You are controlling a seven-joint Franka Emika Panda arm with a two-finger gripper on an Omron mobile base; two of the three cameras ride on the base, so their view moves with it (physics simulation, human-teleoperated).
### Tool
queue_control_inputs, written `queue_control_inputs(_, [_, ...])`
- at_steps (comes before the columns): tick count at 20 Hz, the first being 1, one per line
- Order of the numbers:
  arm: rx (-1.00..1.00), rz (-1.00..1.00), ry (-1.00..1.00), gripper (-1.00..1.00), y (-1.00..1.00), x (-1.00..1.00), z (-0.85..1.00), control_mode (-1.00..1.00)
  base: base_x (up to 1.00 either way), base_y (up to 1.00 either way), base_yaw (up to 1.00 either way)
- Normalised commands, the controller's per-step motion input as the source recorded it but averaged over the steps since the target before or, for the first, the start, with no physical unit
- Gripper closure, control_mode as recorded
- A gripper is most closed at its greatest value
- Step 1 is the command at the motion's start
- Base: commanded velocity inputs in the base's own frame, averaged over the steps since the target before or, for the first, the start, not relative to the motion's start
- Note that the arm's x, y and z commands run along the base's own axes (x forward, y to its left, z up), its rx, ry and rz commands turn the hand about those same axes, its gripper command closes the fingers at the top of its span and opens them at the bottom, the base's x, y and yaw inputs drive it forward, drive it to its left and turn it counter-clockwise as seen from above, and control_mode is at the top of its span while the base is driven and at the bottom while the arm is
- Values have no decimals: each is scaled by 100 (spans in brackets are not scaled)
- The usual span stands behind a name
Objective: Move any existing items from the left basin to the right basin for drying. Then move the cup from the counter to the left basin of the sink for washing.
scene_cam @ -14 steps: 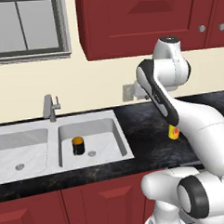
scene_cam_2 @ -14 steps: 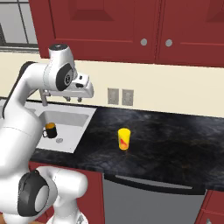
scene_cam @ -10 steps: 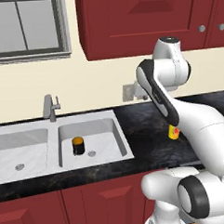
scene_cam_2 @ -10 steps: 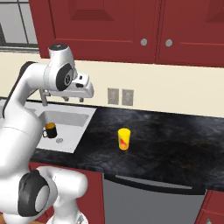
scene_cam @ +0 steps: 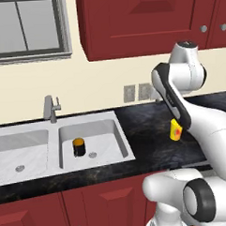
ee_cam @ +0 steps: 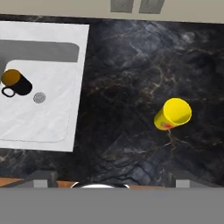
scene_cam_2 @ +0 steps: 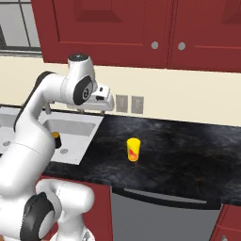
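Note:
The yellow cup (scene_cam: pixel 176 129) (scene_cam_2: pixel 133 149) stands upright on the black counter (scene_cam: pixel 148 132), right of the sink. In the hand view the cup (ee_cam: pixel 173 114) lies to the right, its red-orange mark facing the camera. My gripper (scene_cam_2: pixel 104 102) (ee_cam: pixel 116 179) hangs high above the counter between the sink and the cup, open with nothing between its fingers. The left basin (scene_cam: pixel 23 152) holds nothing I can see. A black mug with an orange top (scene_cam: pixel 78 147) (ee_cam: pixel 15 83) stands in the right basin (scene_cam: pixel 104 134) near its drain.
A slim grey faucet (scene_cam: pixel 50 108) rises behind the divider between the basins. Two wall outlets (scene_cam_2: pixel 128 103) sit on the backsplash just behind my hand. Dark red cabinets hang overhead, and bare counter stretches right of the cup.
My arm and hand have drifted slightly to the right, toward the cup. The cup and the black mug have not moved.

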Motion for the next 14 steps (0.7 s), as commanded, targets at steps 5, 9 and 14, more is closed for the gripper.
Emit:
queue_control_inputs(5, [-3, 1, 1, -100, -77, -2, -50, -100, 0, 0, 0])
queue_control_inputs(9, [-8, 1, 14, -100, -59, 3, -74, -100, 0, 0, 0])
queue_control_inputs(14, [-12, 0, 16, -100, -30, 21, -70, -100, 0, 0, 0])
